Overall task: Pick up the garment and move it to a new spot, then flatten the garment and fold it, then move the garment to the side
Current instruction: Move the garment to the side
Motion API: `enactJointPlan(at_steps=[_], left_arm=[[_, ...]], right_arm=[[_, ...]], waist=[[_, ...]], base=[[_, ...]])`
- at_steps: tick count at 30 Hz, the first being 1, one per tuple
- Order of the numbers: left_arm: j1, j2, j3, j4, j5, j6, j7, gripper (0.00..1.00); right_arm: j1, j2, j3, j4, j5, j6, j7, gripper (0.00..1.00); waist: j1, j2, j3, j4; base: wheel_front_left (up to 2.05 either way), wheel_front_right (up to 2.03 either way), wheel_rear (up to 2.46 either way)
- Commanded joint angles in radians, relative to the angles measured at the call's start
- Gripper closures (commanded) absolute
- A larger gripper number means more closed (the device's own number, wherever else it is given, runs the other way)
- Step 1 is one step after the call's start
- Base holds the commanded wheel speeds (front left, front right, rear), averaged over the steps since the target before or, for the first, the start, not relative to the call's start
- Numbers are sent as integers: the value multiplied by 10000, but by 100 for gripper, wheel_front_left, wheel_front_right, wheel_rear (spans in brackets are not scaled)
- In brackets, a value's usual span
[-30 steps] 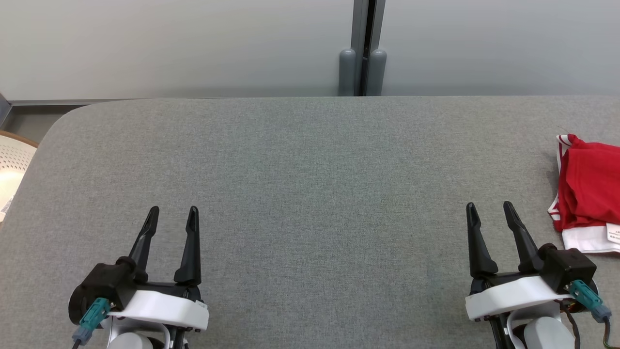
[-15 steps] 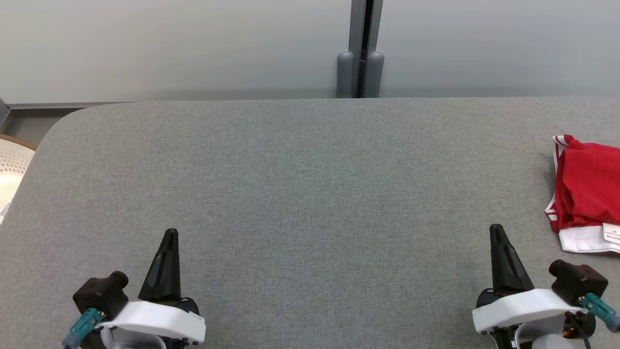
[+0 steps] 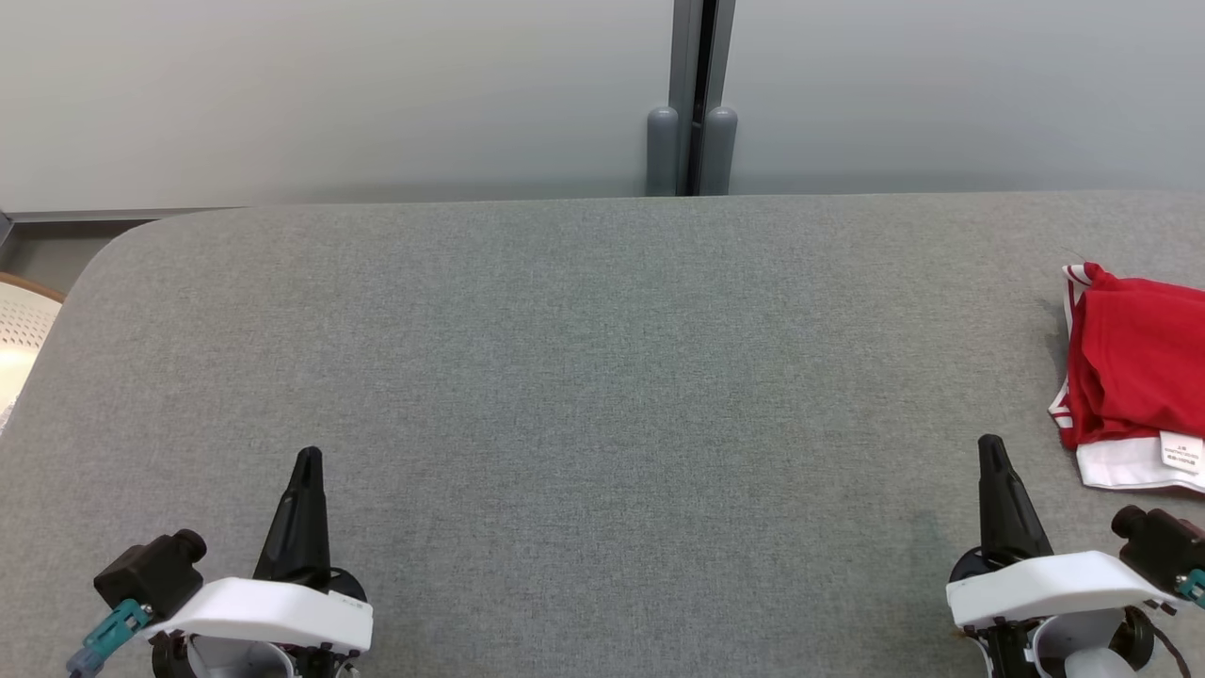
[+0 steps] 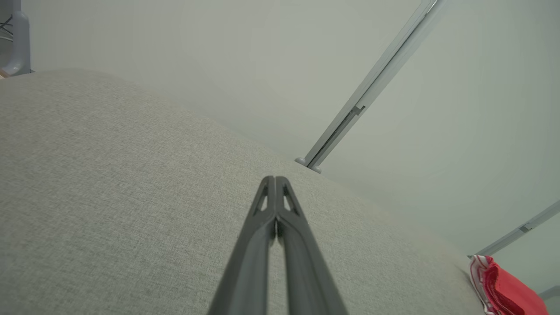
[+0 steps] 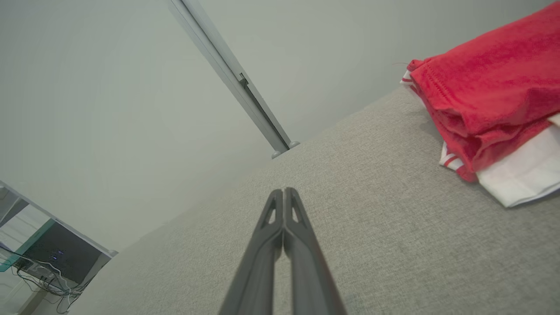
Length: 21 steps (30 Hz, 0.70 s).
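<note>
Nearest the robot, the left claw (image 3: pixel 308 463) sits at the lower left of the head view over the grey fabric-covered counter (image 3: pixel 602 377). Its two dark fingers are pressed together into a single spike, with nothing between them. The left wrist view shows the same claw (image 4: pixel 275 183) with its tips meeting above bare cloth. At the lower right, the right claw (image 3: pixel 990 450) is likewise closed and empty, and its tips (image 5: pixel 284 193) touch in the right wrist view.

Further out and to the right of the right claw lies the garment (image 3: pixel 1130 358). It is a red piece with white trim, folded into a thick bundle at the counter's right edge, apart from both claws. A white layer and a small label stick out at its near side. The right wrist view shows its stacked red folds (image 5: pixel 481 100) resting on the cloth.

At the far left edge, beyond the counter's rounded corner, is a pale perforated object (image 3: pixel 24 330). Behind everything stands a plain pale wall (image 3: pixel 329 94), split by an upright metal strip (image 3: pixel 692 94).
</note>
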Motion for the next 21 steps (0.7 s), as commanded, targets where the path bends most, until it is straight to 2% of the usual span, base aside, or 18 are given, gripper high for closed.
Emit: enactJointPlan(at_steps=[1, 21], left_arm=[[-310, 57, 107, -119, -444, -55, 84, 100], [-396, 78, 428, -87, -2949, -141, 777, 100]], right_arm=[[-119, -63, -97, -212, 454, -3, 99, 100], [-76, -84, -449, -416, 3023, -5, 774, 100]], waist=[[0, -1, -12, -13], [0, -1, -132, -143]], base=[[0, 0, 0], [0, 0, 0]])
